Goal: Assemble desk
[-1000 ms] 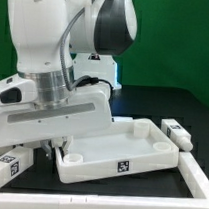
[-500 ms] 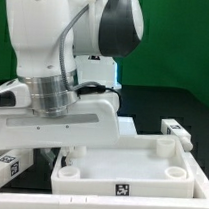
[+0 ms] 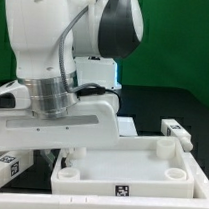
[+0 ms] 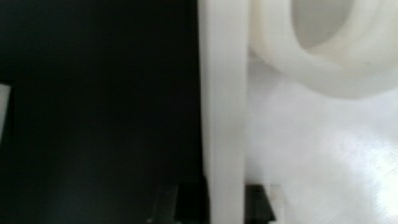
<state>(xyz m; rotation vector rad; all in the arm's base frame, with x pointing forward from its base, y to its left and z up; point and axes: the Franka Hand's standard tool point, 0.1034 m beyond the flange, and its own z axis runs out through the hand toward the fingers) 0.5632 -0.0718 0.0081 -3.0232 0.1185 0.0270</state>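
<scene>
Overall: a white robot arm fills the exterior view's left and reaches down to a white tabletop panel on a black bench.
Grip: the gripper is closed tight on the tabletop panel's thin rim wall, which stands between the two dark fingertips.
Position: the tabletop panel lies rimmed side up, low in the exterior view, from the centre to the exterior view's right. Its end at the exterior view's left sits under the arm's hand.
Markings: a black-and-white tag sits on the panel's front rim.
Corners: a round socket stands inside the panel's far corner, with others at further corners.
Loose parts: the near leg lies at the exterior view's left, beside the arm. The far leg lies just beyond the panel at the exterior view's right. Both carry tags.
Exterior view only: the whole panel, both legs and the arm show, and the fingertips show below the hand's body.
Wrist view only: the rim wall caught between the fingertips shows, with one curved socket ring close beside it and dark bench on the wall's other side.
Height: the panel rests flat on the bench and is not lifted at the gripped end.
</scene>
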